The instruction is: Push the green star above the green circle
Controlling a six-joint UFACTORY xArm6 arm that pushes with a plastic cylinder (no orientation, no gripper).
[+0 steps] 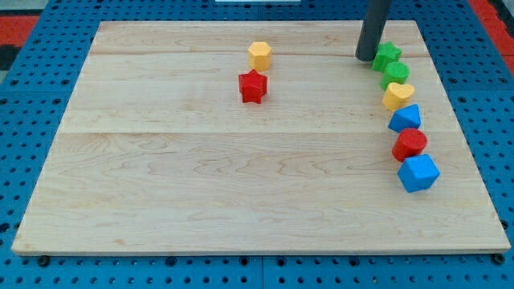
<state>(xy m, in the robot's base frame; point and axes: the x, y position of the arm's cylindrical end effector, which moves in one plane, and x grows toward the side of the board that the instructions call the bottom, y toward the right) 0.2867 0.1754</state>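
Observation:
The green star (387, 54) lies near the view's top right on the wooden board (201, 160). The green circle (396, 73) sits right below it, touching it. My tip (366, 58) stands just to the left of the green star, close to or touching it. The rod rises out of the view's top.
Below the green circle runs a column of blocks: a yellow block (397, 95), a blue block (405, 119), a red circle (410, 144) and a blue cube (418, 172). A yellow hexagon (259, 54) and a red star (252, 86) lie at the top centre.

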